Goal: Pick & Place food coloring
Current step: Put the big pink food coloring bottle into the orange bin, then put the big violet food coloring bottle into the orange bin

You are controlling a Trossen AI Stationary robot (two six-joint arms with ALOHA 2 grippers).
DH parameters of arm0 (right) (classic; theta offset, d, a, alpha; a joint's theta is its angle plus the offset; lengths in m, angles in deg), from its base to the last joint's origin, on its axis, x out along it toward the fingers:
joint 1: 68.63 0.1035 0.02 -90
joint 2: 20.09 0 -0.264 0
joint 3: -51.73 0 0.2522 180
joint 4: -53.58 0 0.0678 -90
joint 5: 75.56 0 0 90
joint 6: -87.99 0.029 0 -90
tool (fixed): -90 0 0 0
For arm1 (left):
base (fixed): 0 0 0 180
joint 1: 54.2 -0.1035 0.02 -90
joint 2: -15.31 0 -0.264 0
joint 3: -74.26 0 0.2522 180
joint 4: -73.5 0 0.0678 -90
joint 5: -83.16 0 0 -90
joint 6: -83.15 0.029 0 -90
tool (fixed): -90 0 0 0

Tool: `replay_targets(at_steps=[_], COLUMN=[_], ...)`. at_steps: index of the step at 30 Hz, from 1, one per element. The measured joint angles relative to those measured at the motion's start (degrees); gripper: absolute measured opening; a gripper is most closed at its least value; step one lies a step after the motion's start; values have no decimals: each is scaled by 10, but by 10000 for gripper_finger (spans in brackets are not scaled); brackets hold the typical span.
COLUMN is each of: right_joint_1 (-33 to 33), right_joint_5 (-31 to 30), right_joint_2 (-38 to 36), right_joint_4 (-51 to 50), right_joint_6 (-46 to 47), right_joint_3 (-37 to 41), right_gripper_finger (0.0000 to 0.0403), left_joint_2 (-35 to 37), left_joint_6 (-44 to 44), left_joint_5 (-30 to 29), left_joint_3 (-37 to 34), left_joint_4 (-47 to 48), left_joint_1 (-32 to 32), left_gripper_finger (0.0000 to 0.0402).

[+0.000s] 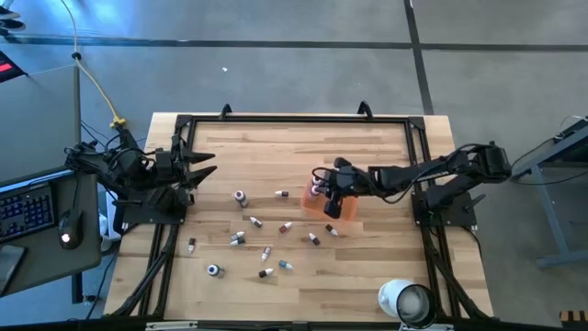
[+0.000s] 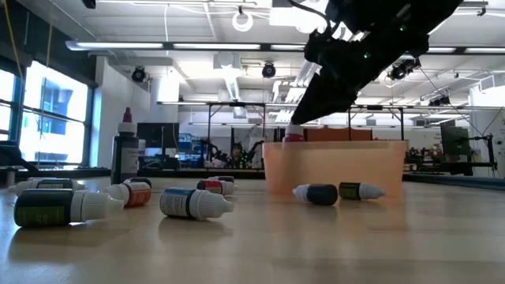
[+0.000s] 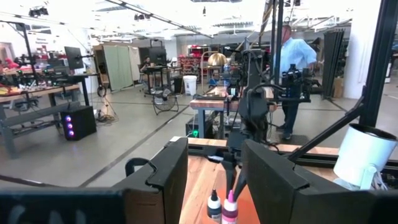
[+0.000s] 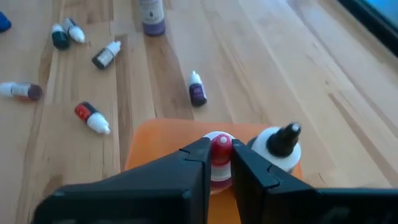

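Bottles [image 1: 262, 241] left of tray [image 1: 347, 210] (scattered)

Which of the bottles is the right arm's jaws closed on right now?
The red-capped bottle, standing upright over the orange tray between the right gripper's jaws. A black-capped white bottle stands beside it ungripped; the others are loose on the table.

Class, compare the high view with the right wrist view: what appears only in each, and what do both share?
Only the high view: the left gripper waiting open at the table's left edge, and the white container at the near right corner.

Only the right wrist view: the right gripper closed around a red-capped bottle over the orange tray, beside an upright dark-capped bottle.

Both: the tray, the right gripper and loose bottles scattered on the wooden table.
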Motion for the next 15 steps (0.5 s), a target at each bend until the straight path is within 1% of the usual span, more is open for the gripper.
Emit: replay_targets(at_steps=[4,7,11,15], right_joint_1=[-8,-11,-11,-11], right_joint_5=[2,8,12,11], right_joint_2=[0,0,0,-7], right_joint_4=[23,49,78,121], right_joint_6=[-21,-47,-67,-69], right_joint_3=[0,0,0,0], right_gripper_finger=[79,100,116,122], left_joint_2=[0,0,0,0], left_joint_6=[0,0,0,-1], left_joint_5=[0,0,0,0], left_joint_3=[0,0,0,0], left_joint_4=[0,0,0,16], left_joint_1=[0,0,0,0], left_gripper_finger=[149,149,149,149])
